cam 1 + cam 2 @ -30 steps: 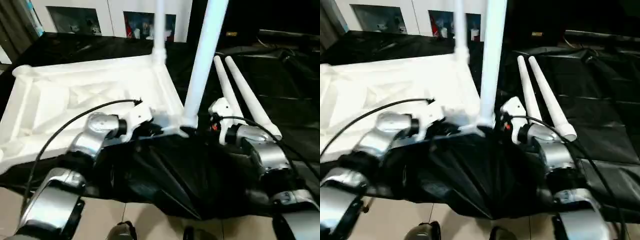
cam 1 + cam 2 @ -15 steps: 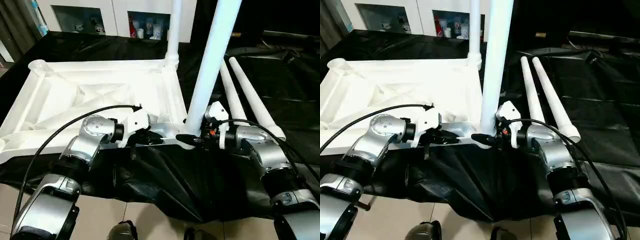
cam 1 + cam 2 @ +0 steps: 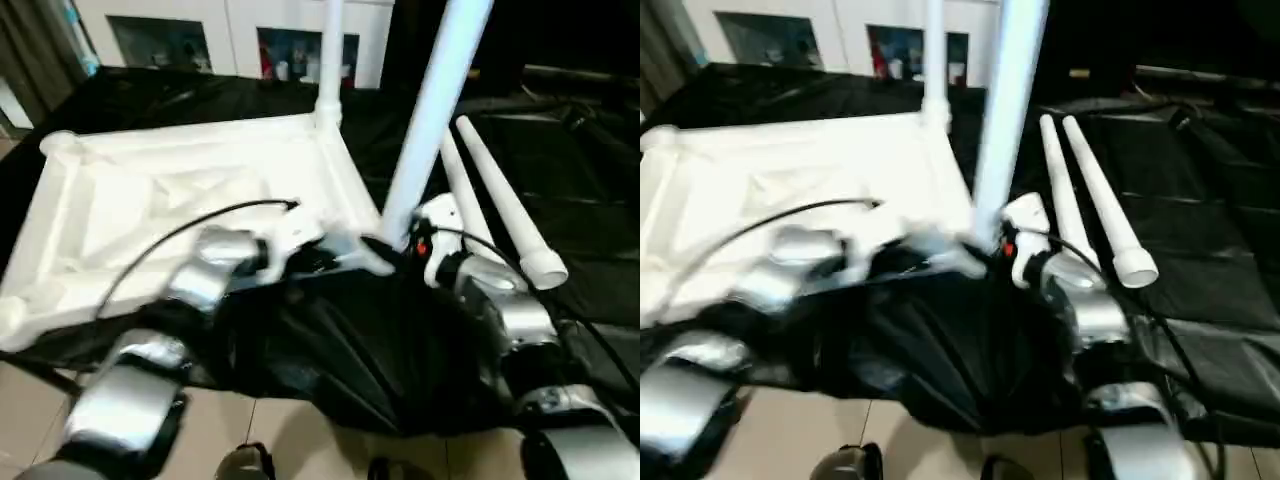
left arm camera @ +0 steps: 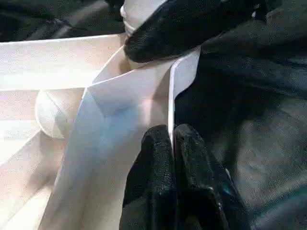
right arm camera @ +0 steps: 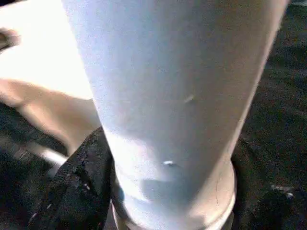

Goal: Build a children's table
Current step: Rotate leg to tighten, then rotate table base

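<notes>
Both silver arms reach forward and bend in toward each other. The left pincer (image 4: pixel 172 143) has its two black fingers (image 4: pixel 158 163) pressed tight together, pointing toward 3 o'clock. The right pincer (image 5: pixel 168 187) has its fingers (image 5: pixel 79 187) closed around a white pole, pointing toward 10 o'clock

A black sheet (image 3: pixel 560 170) covers the work surface, wrinkled and shiny, and hangs in folds over the near edge. Below it lies a floor of pale tiles (image 3: pixel 300 445) with thin dark joints. At the far side stands a white cabinet (image 3: pixel 230 40) with glass doors, small colourful items dim behind the panes. A grey curtain (image 3: pixel 40 50) hangs at the far corner.
</notes>
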Robot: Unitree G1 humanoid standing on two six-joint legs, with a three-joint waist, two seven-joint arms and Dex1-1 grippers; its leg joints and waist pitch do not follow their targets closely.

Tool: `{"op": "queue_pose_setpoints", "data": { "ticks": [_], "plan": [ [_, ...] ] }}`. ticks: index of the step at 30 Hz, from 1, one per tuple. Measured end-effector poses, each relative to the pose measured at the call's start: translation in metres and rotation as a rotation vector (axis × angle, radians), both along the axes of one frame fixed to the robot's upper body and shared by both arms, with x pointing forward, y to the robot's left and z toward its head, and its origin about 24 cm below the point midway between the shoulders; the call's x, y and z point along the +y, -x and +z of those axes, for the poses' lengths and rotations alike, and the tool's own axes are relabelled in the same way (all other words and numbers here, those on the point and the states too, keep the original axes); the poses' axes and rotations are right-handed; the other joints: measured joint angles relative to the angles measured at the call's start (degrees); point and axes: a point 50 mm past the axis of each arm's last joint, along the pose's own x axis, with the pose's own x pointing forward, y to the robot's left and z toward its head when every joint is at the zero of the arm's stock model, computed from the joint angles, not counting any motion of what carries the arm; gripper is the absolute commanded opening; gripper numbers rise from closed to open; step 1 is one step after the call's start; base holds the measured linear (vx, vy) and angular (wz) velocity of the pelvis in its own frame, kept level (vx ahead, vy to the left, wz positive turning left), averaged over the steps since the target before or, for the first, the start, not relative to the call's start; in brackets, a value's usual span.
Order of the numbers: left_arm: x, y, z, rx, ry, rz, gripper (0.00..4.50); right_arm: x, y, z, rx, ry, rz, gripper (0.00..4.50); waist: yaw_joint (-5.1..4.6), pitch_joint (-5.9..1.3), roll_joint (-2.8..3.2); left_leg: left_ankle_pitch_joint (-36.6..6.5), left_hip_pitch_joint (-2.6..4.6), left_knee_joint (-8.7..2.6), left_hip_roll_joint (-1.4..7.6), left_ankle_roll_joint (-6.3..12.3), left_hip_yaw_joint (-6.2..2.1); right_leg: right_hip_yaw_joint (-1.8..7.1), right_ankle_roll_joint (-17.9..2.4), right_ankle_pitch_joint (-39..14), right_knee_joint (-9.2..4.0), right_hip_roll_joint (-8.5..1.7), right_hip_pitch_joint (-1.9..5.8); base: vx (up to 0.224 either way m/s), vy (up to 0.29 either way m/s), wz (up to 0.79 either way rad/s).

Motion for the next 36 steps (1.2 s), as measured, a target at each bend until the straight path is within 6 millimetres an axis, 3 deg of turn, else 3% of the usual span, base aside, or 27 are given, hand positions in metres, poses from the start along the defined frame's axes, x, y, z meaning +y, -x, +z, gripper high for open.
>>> {"op": "queue_pose_setpoints", "data": {
  "ticks": [6,7,9,12,13,20,23,25,27,28,31,33,35,36],
  "plan": [
    [-0.031,-0.008,-0.002,-0.005,0.013,0.102,0.00,0.009,-0.012,-0.001,0.005,-0.014,-0.292,2.74,0.04,-0.01,0.05,0.00,-0.02,-0.01,-0.06,0.00,-0.06,-0.01,0.02,-0.01,-0.13,-0.02,0.09,0.000,0.000,0.00],
    [-0.036,-0.007,-0.002,-0.010,0.013,0.107,0.00,0.009,-0.013,-0.001,0.004,-0.015,-0.322,3.08,0.05,-0.02,0.06,0.00,-0.01,-0.06,-0.08,0.00,-0.07,0.00,0.02,-0.01,-0.20,-0.02,0.17,0.000,0.000,0.00],
    [-0.037,-0.007,-0.002,-0.015,0.013,0.107,0.00,0.009,-0.013,-0.002,-0.003,-0.019,-0.334,3.43,0.06,-0.03,0.07,0.00,-0.02,-0.05,-0.08,0.01,-0.08,-0.01,0.02,-0.01,-0.21,-0.02,0.19,0.000,0.000,0.00],
    [-0.034,-0.010,-0.002,-0.043,0.006,0.141,0.00,0.015,-0.009,-0.006,-0.006,-0.025,-0.330,3.50,-0.39,-0.03,0.08,0.00,-0.02,0.01,-0.08,0.01,-0.19,-0.09,0.04,0.01,-0.22,-0.01,0.19,0.000,0.000,0.00],
    [-0.034,-0.010,-0.001,-0.047,0.008,0.144,0.00,0.015,-0.009,-0.006,-0.017,-0.022,-0.330,3.70,-0.60,-0.03,0.08,0.00,-0.02,-0.01,-0.08,0.01,-0.19,-0.09,0.03,0.03,-0.21,-0.01,0.18,0.000,0.000,0.00],
    [-0.038,-0.012,0.002,-0.080,0.022,0.152,0.00,0.008,-0.002,-0.003,-0.096,-0.016,-0.341,3.82,-0.15,0.05,0.54,0.00,-0.13,-0.18,-0.08,0.00,-0.19,-0.13,-0.19,0.49,-0.11,-0.01,-0.01,0.000,0.000,0.00],
    [-0.036,-0.018,0.010,-0.102,0.137,0.243,0.60,0.002,0.008,0.006,-0.166,-0.017,-0.285,3.89,-0.10,0.10,0.67,0.01,-0.57,0.02,0.03,0.02,-0.24,-0.25,-0.06,0.43,-0.12,0.06,-0.29,0.000,0.000,0.00],
    [-0.037,-0.022,0.022,-0.147,0.221,0.295,0.71,0.001,0.013,0.015,-0.217,-0.019,-0.246,3.89,-0.27,0.10,0.66,0.06,-0.88,0.32,0.15,0.10,-0.32,-0.32,-0.01,0.38,-0.12,0.14,-0.41,0.000,0.000,0.00],
    [-0.030,-0.029,0.036,-0.201,0.253,0.339,0.78,0.000,0.018,0.021,-0.249,-0.020,-0.220,3.89,-0.57,0.10,0.66,0.10,-1.03,0.36,0.14,0.19,-0.31,-0.29,-0.01,0.36,-0.17,0.15,-0.50,0.000,0.000,0.00],
    [-0.022,-0.033,0.044,-0.241,0.266,0.369,1.03,-0.001,0.022,0.023,-0.256,-0.018,-0.195,3.89,-0.62,0.10,0.65,0.10,-1.02,0.35,0.14,0.22,-0.30,-0.27,-0.02,0.34,-0.21,0.15,-0.49,0.000,0.000,0.00],
    [0.006,-0.039,0.056,-0.303,0.258,0.442,1.14,0.003,0.033,0.018,-0.225,-0.004,-0.112,3.89,-0.69,0.10,0.66,0.08,-0.99,0.30,0.15,0.19,-0.31,-0.30,0.02,0.30,-0.20,0.17,-0.50,0.000,0.000,0.00],
    [0.019,-0.041,0.058,-0.318,0.236,0.479,1.49,0.010,0.037,0.013,-0.195,0.005,-0.057,3.89,-0.58,0.11,0.67,0.08,-0.98,0.30,0.15,0.17,-0.32,-0.31,0.04,0.29,-0.18,0.16,-0.49,0.000,0.000,0.00],
    [0.032,-0.041,0.057,-0.324,0.202,0.523,1.57,0.021,0.040,0.010,-0.169,0.013,0.004,3.89,-0.72,0.12,0.64,0.07,-0.96,0.30,0.14,0.16,-0.30,-0.28,0.04,0.29,-0.17,0.14,-0.48,0.000,0.000,0.00],
    [0.052,-0.039,0.055,-0.333,0.156,0.584,1.58,0.030,0.042,0.008,-0.143,0.019,0.047,3.89,-1.02,0.14,0.61,0.07,-0.90,0.31,0.14,0.15,-0.33,-0.26,0.03,0.30,-0.12,0.15,-0.49,0.000,0.000,0.00]
  ]
}}
